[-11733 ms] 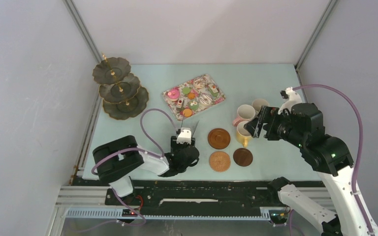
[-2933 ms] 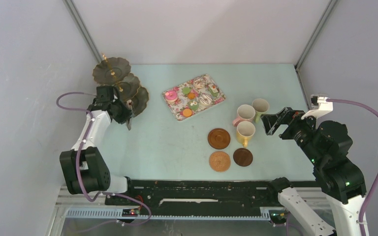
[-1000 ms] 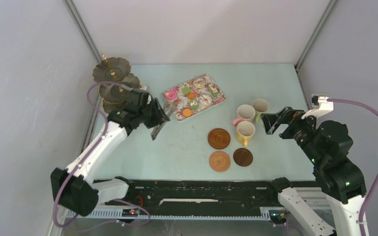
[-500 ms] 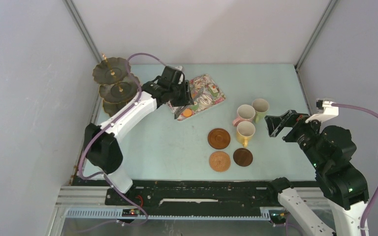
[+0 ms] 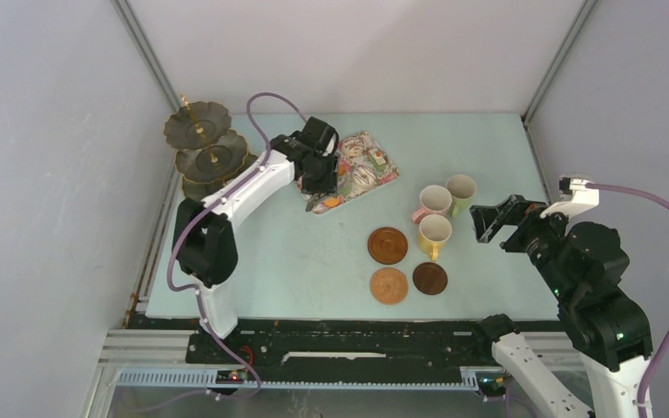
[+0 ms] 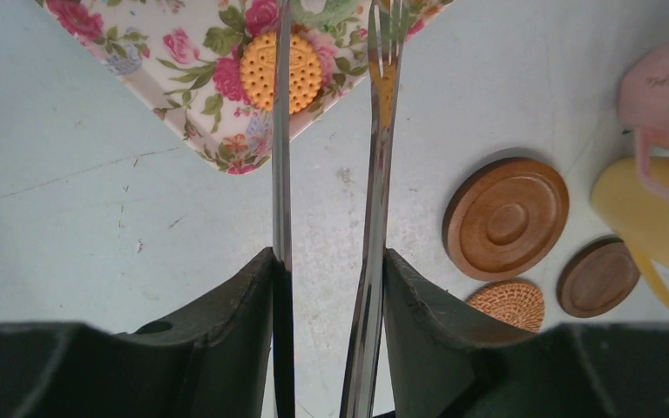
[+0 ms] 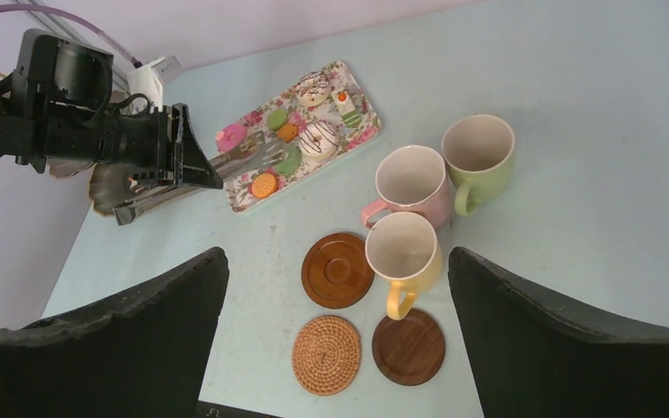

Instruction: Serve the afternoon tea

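My left gripper (image 5: 318, 178) is shut on the long metal tongs (image 6: 280, 131). The tong tips reach over the near corner of the flowered tray (image 5: 392, 177), straddling a green biscuit (image 6: 305, 74) among the toy cakes (image 7: 318, 139). The dark three-tier stand (image 5: 205, 152) is at the far left. Pink (image 5: 433, 202), green (image 5: 461, 190) and yellow (image 5: 434, 233) mugs stand together on the table. Three coasters (image 5: 388, 245), (image 5: 389, 285), (image 5: 429, 278) lie bare beside them. My right gripper (image 5: 496, 222) is open and empty, high to the right of the mugs.
Grey walls close in the table on the left, back and right. The stand is close to the left wall. The arms' black base rail (image 5: 357, 335) runs along the near edge.
My left arm has swung right from beside the stand to the tray, carrying the tongs. My right gripper has shifted slightly and stays open.
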